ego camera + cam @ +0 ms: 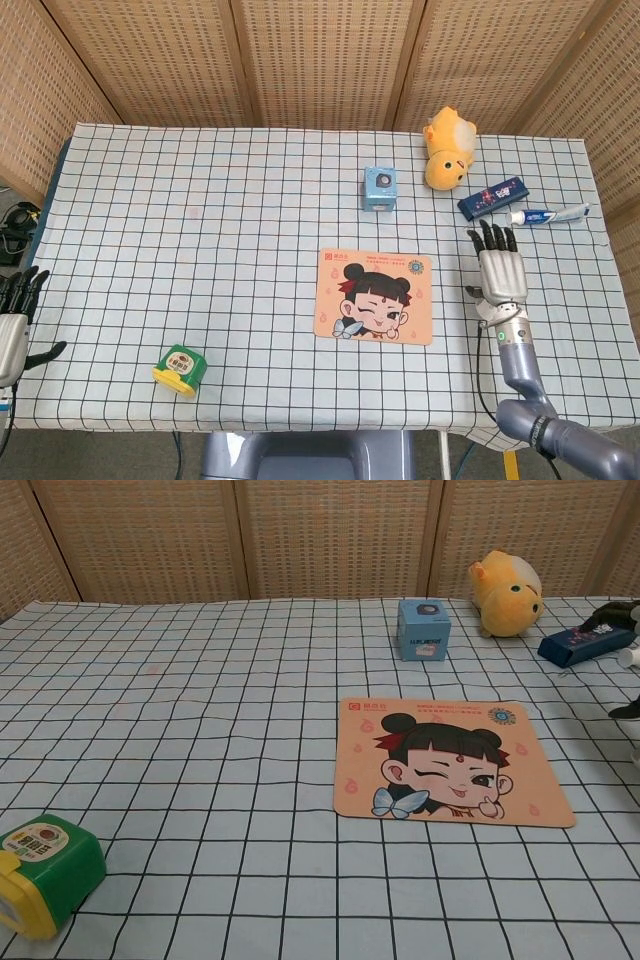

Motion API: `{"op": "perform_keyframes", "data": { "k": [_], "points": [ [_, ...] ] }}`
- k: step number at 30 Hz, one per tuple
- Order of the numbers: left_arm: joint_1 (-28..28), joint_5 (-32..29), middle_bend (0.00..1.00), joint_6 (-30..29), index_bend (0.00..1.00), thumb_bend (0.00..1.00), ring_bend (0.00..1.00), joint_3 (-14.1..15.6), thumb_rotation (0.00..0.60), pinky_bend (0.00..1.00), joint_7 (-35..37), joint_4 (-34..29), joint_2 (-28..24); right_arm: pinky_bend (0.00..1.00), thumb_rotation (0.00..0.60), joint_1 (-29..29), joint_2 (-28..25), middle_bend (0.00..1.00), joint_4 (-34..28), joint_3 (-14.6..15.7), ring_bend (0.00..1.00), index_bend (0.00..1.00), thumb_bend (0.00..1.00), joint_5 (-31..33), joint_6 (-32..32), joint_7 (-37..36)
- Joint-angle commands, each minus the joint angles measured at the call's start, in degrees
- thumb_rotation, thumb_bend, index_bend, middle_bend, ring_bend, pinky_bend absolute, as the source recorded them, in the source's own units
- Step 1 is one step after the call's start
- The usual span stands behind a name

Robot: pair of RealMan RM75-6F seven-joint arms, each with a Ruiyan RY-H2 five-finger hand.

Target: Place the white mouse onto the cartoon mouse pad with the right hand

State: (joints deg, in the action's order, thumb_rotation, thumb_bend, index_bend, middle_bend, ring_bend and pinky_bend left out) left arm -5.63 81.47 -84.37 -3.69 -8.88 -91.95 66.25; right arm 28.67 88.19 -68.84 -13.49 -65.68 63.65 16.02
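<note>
The cartoon mouse pad (374,296) (450,761) lies flat near the middle right of the checked table. My right hand (497,270) hovers palm down just right of the pad, with its fingers stretched forward and apart. In the chest view only its dark fingertips (617,612) and thumb tip show at the right edge. No white mouse shows plainly in either view, and anything under the palm is hidden. My left hand (12,322) hangs at the table's left edge, fingers spread and empty.
A blue box (380,188) stands behind the pad. Further back right are a yellow plush toy (447,148), a dark blue pack (492,197) and a toothpaste tube (545,214). A green and yellow tub (180,368) sits front left.
</note>
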Motion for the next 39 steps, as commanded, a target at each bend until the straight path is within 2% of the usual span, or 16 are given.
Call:
{"op": "perform_keyframes", "data": {
  "k": [1, 7, 15, 20, 26, 32, 39],
  "points": [
    [0.07, 0.29, 0.00, -0.24, 0.00, 0.00, 0.00, 0.07, 0.600, 0.00, 0.07, 0.00, 0.03, 0.10, 0.600, -1.06, -4.69, 0.14, -4.23, 3.07, 0.03, 0.22, 0.24, -4.55, 0.37, -2.73],
    [0.11, 1.28, 0.00, -0.65, 0.00, 0.00, 0.00, 0.42, 0.600, 0.00, -0.34, 0.00, 0.27, 0.10, 0.600, -1.93, -11.65, 0.14, -7.45, 6.73, 0.03, 0.24, 0.24, -9.06, -0.94, -3.01],
    [0.21, 2.63, 0.00, -1.67, 0.00, 0.00, 0.00, 0.64, 0.600, 0.00, -1.26, 0.19, 1.13, 0.09, 0.600, -2.06, -15.31, 0.10, -4.54, 10.80, 0.03, 0.23, 0.23, -14.10, -4.13, -8.49],
    [0.12, 2.99, 0.00, -1.58, 0.00, 0.00, 0.00, 0.85, 0.600, 0.00, -2.09, 0.24, 1.57, 0.09, 0.600, -2.05, -14.01, 0.09, -0.60, 12.45, 0.03, 0.22, 0.22, -17.80, -3.44, -11.86],
    [0.13, 3.39, 0.00, -1.85, 0.00, 0.00, 0.00, 0.90, 0.600, 0.00, -2.44, 0.41, 1.99, 0.09, 0.600, -0.96, -9.67, 0.08, 9.04, 14.25, 0.03, 0.22, 0.21, -23.39, -1.56, -16.25],
    [0.07, 3.17, 0.00, -1.74, 0.00, 0.00, 0.00, 0.74, 0.600, 0.00, -2.44, 0.77, 2.24, 0.09, 0.600, 0.00, -6.80, 0.08, 15.30, 15.45, 0.03, 0.26, 0.21, -24.56, -3.69, -19.18],
    [-0.05, 3.23, 0.00, -1.66, 0.00, 0.00, 0.00, 0.71, 0.600, 0.00, -3.24, 0.79, 2.54, 0.09, 0.600, 0.07, -5.78, 0.09, 19.05, 16.11, 0.03, 0.27, 0.21, -24.68, -4.82, -21.50]
  ]
}}
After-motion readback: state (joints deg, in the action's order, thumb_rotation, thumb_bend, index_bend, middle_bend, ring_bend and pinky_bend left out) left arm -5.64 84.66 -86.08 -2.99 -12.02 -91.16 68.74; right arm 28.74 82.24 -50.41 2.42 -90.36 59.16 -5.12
